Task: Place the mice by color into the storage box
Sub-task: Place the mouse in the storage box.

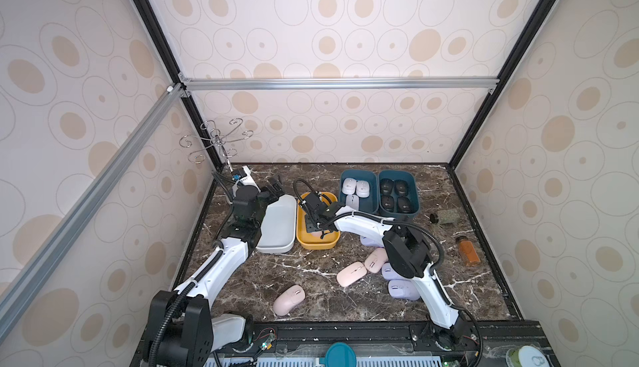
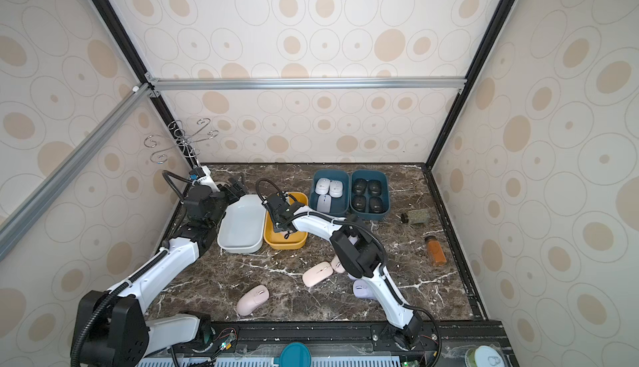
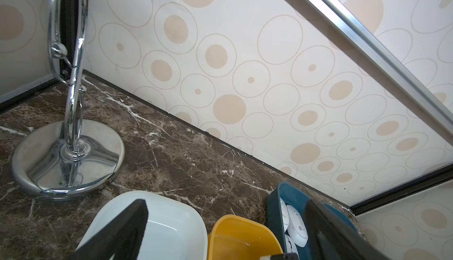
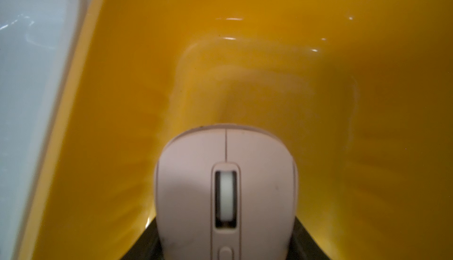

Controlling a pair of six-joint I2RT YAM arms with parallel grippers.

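While right gripper (image 1: 318, 232) clamps pink mouse (image 4: 226, 192) inside yellow bin (image 1: 316, 246), left gripper (image 1: 275, 186) gapes; whites (image 1: 356, 189), blacks (image 1: 396, 194) done; lavenders (image 1: 403, 289), other pinks (image 1: 352, 273) outside it.

Marble table (image 1: 311, 279) carries 4 bins (image 1: 316, 245), loose mice (image 1: 288, 299), 2 jars (image 1: 469, 250).

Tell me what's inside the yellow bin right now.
One pink mouse, clamped in the jaws of the right gripper, low inside the yellow bin. The floor ahead of it is bare; the part beneath the mouse and gripper is hidden.
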